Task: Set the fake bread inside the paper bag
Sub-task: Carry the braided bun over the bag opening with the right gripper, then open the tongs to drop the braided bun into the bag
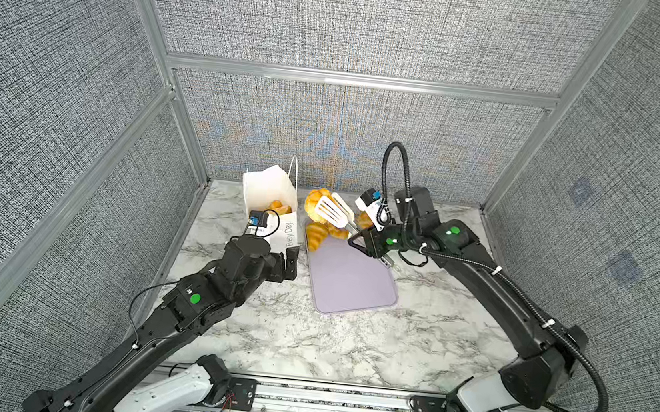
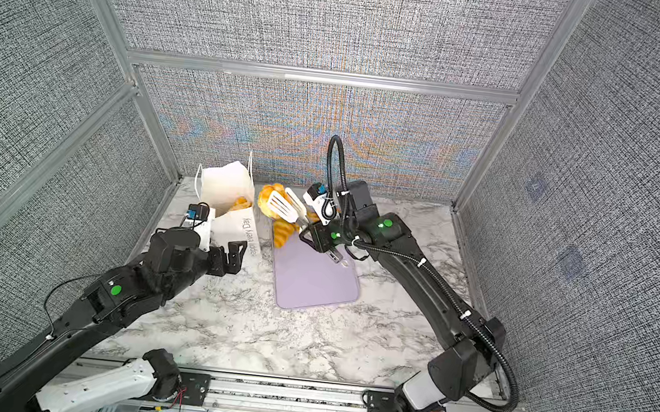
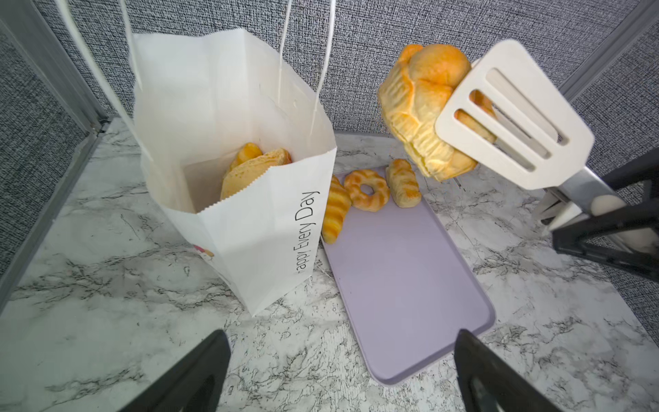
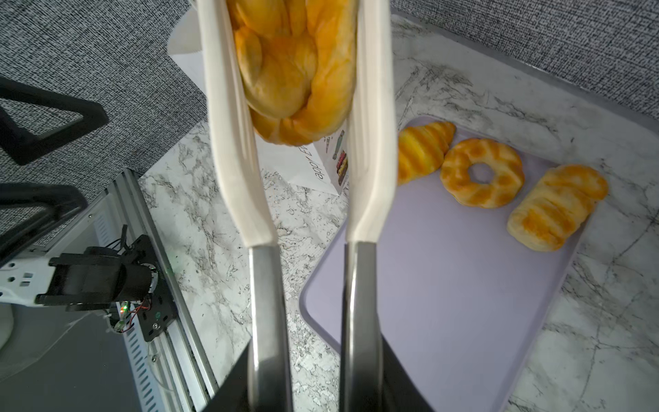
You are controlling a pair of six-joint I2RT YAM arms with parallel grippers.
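Marble-print table [image 1: 347,342], grey fabric walls [image 1: 338,28] on three sides.

Right gripper [image 1: 370,242] is clamping the steel arms of the tongs [image 3: 513,117]. The white slotted heads are pinching a big braided bun [image 3: 420,107] across its middle. It is hanging in the air above the far end of the tray [image 3: 410,285], just beside the mouth of the bag [image 3: 249,232] and not yet over it.

Left gripper [image 3: 342,371] is hovering with its jaws wide apart and empty, near the bag's front corner, not touching it.

Handling, my judgement: the bun is creasing under the tongs, so I am treating it as light, soft and springy, with a glossy skin that could slide. I am keeping the hold on the broad middle, not the tapered ends. The bag is thin paper and could tip easily.

Count: one bun in the tongs. Three on the tray: croissant [image 3: 335,210], ring [image 3: 367,191], roll [image 3: 403,183]. I am seeing at least two pieces [image 3: 249,171] in the bag; anything deeper is hidden.
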